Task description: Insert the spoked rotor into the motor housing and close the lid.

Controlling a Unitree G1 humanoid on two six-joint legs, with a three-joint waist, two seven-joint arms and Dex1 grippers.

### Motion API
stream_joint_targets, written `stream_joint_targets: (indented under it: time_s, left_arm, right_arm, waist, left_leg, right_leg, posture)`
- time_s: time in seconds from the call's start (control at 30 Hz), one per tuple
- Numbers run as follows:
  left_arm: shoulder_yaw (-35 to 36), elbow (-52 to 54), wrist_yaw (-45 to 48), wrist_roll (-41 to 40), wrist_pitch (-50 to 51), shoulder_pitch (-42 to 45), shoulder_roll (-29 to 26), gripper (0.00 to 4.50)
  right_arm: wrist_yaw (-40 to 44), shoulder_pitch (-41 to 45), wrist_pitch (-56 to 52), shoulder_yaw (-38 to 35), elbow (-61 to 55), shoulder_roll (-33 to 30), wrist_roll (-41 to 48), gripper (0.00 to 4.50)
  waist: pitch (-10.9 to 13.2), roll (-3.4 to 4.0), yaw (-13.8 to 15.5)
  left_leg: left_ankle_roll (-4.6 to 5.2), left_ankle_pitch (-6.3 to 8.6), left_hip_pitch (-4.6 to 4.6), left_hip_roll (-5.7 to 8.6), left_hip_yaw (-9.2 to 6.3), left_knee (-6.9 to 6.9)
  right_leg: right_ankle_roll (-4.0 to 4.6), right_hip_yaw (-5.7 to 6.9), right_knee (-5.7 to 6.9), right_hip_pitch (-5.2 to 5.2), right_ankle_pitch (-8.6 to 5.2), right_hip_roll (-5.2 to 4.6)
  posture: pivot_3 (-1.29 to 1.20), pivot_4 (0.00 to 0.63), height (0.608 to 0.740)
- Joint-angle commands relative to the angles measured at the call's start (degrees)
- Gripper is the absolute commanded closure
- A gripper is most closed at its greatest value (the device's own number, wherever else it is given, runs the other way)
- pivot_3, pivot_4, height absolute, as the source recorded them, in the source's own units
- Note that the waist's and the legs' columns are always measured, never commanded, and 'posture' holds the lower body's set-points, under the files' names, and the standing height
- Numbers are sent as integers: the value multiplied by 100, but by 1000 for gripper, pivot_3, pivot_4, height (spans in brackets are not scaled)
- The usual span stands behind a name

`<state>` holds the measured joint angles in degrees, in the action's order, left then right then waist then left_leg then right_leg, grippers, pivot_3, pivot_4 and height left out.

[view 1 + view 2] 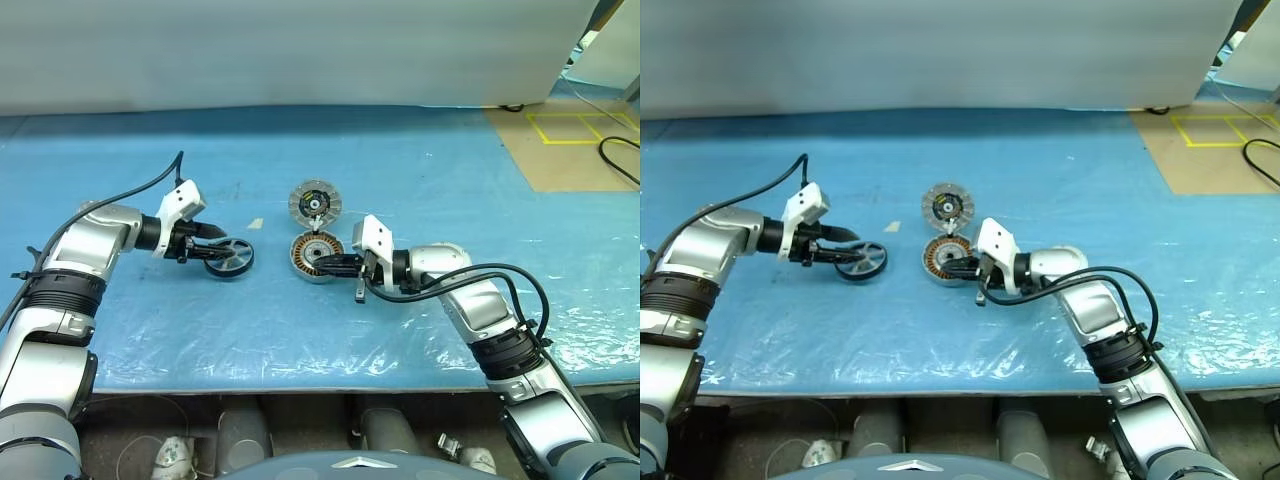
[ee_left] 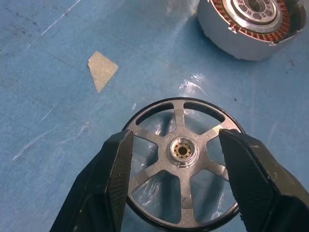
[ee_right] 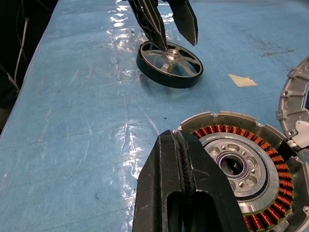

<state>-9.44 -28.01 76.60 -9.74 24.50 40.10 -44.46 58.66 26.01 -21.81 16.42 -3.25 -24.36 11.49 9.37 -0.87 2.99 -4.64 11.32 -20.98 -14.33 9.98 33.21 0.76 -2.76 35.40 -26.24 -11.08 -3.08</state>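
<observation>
Both black fingers (image 2: 108, 188) of the left gripper (image 1: 212, 247) stand partly open across the spoked rotor (image 1: 229, 259), one on each side of its hub; from the right wrist view one tip seems to press near the hub, but whether the wheel is actually gripped cannot be told. It looks slightly tilted on the blue table cover (image 1: 420, 170), well to the left of the motor housing (image 1: 316, 256). Over there the right gripper (image 1: 338, 265) has its fingers pressed together, their tips resting against the housing's rim as if to steady it. Joined to the housing's far edge, the lid (image 1: 315, 204) lies open with its segmented face up. Picking up the rotor appears to be the step in hand. Next the wheel must be secured, carried over the copper windings, centred on the bore and lowered flat before the lid swings shut.
</observation>
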Motion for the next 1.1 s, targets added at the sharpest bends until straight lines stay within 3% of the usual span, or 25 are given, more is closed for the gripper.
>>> stream_joint_targets:
  time_s: [0.03, 0.33, 1.1]
  left_arm:
    - [-4, -63, -62, 137, -220, 67, 37, 1572]
    - [-213, 31, -119, 385, -303, -73, 237, 1572]
    - [-711, 262, 363, 992, -343, -57, -130, 1572]
  right_arm:
    - [-18, 38, 18, -90, -254, 17, 144, 4500]
    - [-77, 59, 35, -116, -238, 1, 113, 4500]
    - [-153, 198, 150, -135, -40, -7, 74, 4500]
  waist:
    - [0, 0, 1]
    - [0, 0, 19]
    - [-1, 2, 0]
  left_leg:
    - [0, 0, 0, 0, 0, 0]
    - [0, 0, 1, 6, -3, 0]
    - [0, 0, 9, 18, -5, -8]
  right_leg:
    - [0, 0, 0, 0, 0, 0]
    - [-1, 2, 0, 3, 0, -5]
    - [-8, 0, -1, 9, -5, -14]
  posture:
    - [0, 150, 740]
    - [0, 150, 740]
    - [0, 150, 740]
